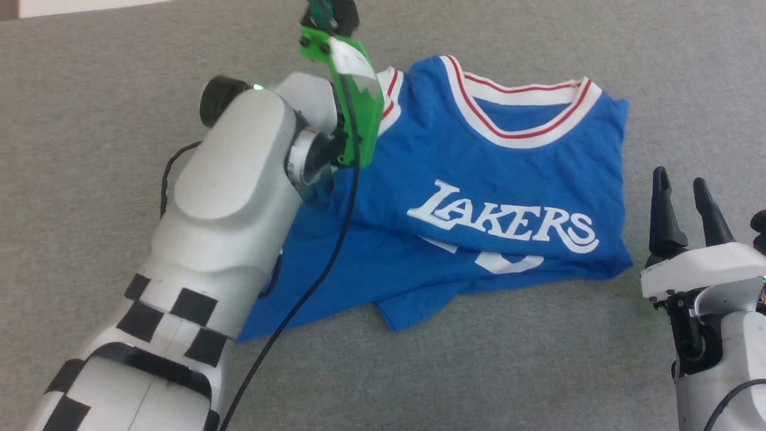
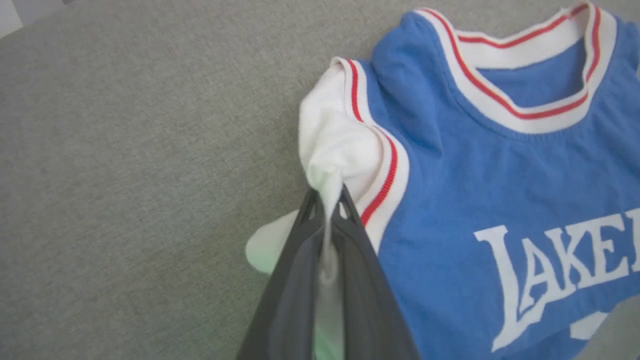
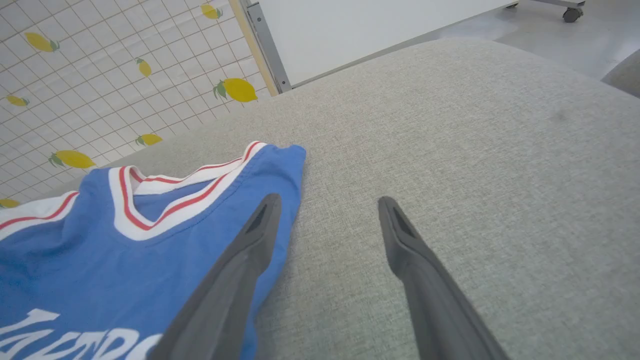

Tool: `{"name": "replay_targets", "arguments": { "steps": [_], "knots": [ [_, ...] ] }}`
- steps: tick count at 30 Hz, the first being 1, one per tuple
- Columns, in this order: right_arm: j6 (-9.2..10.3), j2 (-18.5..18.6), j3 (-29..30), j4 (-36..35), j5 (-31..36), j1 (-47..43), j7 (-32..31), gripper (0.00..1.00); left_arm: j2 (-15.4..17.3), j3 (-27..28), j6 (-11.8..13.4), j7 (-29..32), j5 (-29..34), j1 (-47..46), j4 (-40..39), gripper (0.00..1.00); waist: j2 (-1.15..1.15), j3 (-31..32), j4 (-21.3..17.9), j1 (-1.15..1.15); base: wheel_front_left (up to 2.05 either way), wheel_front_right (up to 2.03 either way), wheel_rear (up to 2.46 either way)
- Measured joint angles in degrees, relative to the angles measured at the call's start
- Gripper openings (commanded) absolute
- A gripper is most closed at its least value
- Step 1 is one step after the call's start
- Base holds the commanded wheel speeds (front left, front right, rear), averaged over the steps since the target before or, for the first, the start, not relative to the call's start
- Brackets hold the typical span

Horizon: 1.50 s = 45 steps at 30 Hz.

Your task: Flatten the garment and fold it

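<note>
The blue garment [image 1: 479, 197] lies crumpled on the grey surface, collar at the far side, white lettering facing up, its lower part folded under. In the left wrist view my left gripper [image 2: 327, 195] is shut on the white sleeve [image 2: 335, 145] of the garment [image 2: 500, 190], pinching a bunch of its cloth between the fingertips. In the head view the left arm reaches over the garment's left side. My right gripper [image 1: 682, 197] stands open just right of the garment; in the right wrist view the gripper [image 3: 327, 205] hangs over bare surface beside the garment's [image 3: 100, 240] edge.
The grey fabric surface [image 1: 538, 359] spreads all around the garment. A lemon-patterned tiled wall [image 3: 100, 75] and a white panel [image 3: 350, 30] stand beyond its far edge. A black cable [image 1: 311, 281] hangs from the left arm across the garment.
</note>
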<state>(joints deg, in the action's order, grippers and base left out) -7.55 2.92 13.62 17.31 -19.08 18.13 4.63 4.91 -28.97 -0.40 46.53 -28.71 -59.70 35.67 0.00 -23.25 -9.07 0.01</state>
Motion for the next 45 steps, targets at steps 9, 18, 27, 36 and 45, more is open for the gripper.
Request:
{"name": "replay_targets", "arguments": {
  "steps": [9, 18, 27, 36, 45],
  "knots": [
    [0.00, 0.0, 0.3, 0.4, 1.4, -0.7, -0.7, 1.00, 6.6, 9.4, 3.7, -9.4, -3.5, 5.2, -12.0, 0.00, 0.00, 4.2, 5.4, 0.00, 0.00, 0.00, 0.00],
    [0.00, 0.0, -0.3, 1.2, 1.4, -2.3, -1.1, 1.00, 15.4, 17.0, 11.5, -7.8, -7.0, 30.7, -26.0, 0.00, 0.00, 8.5, 9.6, -0.01, 0.00, 0.00, 0.00],
    [0.00, -0.1, -1.6, 0.9, 1.4, -2.3, -1.6, 1.00, 14.4, 21.6, 16.8, -8.2, -12.2, 50.2, -31.0, 0.00, 0.00, 9.7, 10.1, -0.01, 0.00, 0.00, 0.00],
    [0.00, -0.1, -2.4, 0.5, 1.5, -2.3, -2.2, 1.00, 12.4, 28.0, 15.8, -24.1, -12.1, 52.3, -36.9, 1.00, 0.00, 10.2, 9.6, -0.01, 0.00, 0.00, 0.00],
    [0.00, 0.0, -3.5, -0.2, 3.2, 0.0, -7.5, 1.00, 11.9, 29.0, 10.4, -47.2, -4.6, 54.7, -39.6, 1.00, 0.00, 10.5, 9.8, -0.01, 0.00, 0.00, 0.00]
  ]
}}
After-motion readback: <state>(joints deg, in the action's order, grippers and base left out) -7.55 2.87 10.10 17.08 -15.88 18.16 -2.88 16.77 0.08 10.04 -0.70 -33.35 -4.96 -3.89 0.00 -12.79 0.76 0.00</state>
